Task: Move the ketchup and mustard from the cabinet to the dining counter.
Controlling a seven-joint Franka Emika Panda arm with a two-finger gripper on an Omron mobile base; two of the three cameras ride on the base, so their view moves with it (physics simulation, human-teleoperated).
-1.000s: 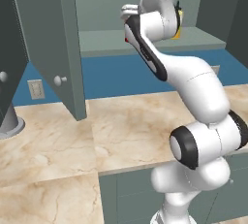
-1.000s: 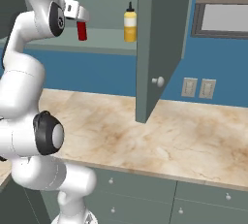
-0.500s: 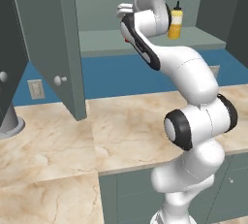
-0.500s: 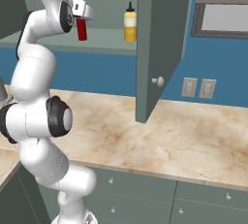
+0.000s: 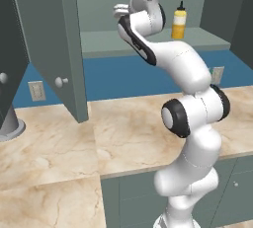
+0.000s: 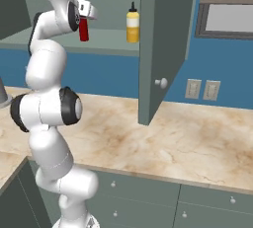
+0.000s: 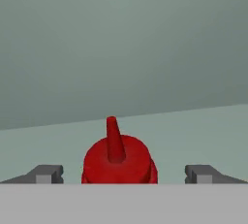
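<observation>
The ketchup [image 7: 118, 157] stands upright on the shelf [image 6: 108, 42] of the open cabinet [image 5: 59, 49], between the two fingers [image 7: 46, 173], which are wide apart and not touching it. The step in hand seems to be the reach for the first bottle; next the fingers should probably advance a little and close on its body. The mustard [image 6: 132, 23] stands near on the same shelf, apart. The open door [image 6: 160, 44] hangs beside, not blocking
</observation>
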